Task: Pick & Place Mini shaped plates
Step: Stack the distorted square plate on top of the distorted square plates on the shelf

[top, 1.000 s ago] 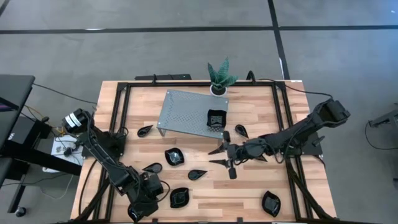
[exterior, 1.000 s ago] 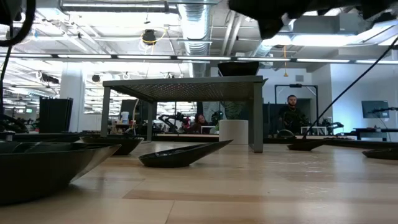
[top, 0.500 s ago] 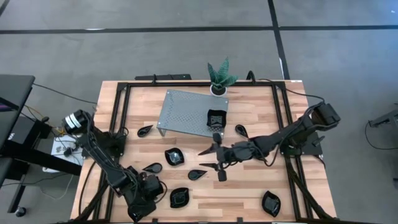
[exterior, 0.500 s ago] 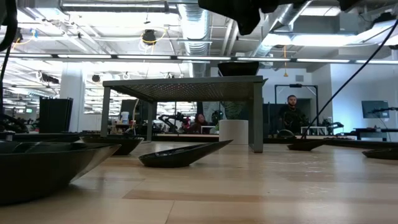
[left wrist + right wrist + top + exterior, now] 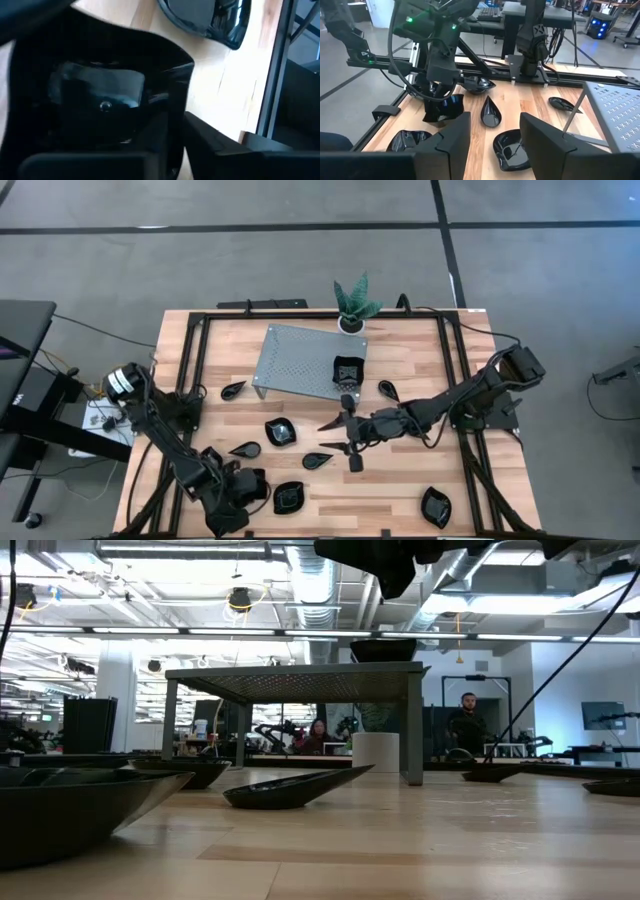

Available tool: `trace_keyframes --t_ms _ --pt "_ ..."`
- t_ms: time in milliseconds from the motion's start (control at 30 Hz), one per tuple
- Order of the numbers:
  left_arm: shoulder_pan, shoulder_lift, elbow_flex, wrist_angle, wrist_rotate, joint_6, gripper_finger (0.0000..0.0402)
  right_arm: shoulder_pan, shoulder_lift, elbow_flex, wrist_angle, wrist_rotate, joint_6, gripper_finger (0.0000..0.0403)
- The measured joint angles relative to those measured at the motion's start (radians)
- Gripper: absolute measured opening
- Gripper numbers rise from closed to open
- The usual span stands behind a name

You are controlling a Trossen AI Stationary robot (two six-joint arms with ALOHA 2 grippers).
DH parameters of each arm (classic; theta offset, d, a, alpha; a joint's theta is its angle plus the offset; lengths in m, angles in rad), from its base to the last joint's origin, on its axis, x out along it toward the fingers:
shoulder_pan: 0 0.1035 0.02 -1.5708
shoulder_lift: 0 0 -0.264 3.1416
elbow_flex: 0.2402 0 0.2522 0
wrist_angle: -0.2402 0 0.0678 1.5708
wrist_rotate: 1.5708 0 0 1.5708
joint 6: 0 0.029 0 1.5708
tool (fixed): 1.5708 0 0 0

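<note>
Gripping a glossy black wavy-rimmed plate, the left tool is hovering well off the perforated grey metal stand; the right tool is spreading open beside it.

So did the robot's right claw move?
Yes. The open right claw slid left, toward the small black teardrop dish, stopping below the grey perforated metal stand.
</note>
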Motion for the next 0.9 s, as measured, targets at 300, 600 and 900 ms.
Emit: trace_keyframes --t_ms 300,600,900 --pt "0.006 -0.13 -0.003 0.002 -0.045 0.11 0.0007 0.0 0.0 0.0 0.002 0.0 0.001 0.0164" --pt "0.079 -0.26 -0.003 0.04 -0.021 0.511 0.0005 -0.022 0.107 0.027 0.198 -0.28 -0.035 0.0162" --pt "0.152 -0.307 -0.003 0.175 0.071 0.91 0.0006 -0.039 0.346 0.311 0.055 -0.592 -0.008 0.0148"
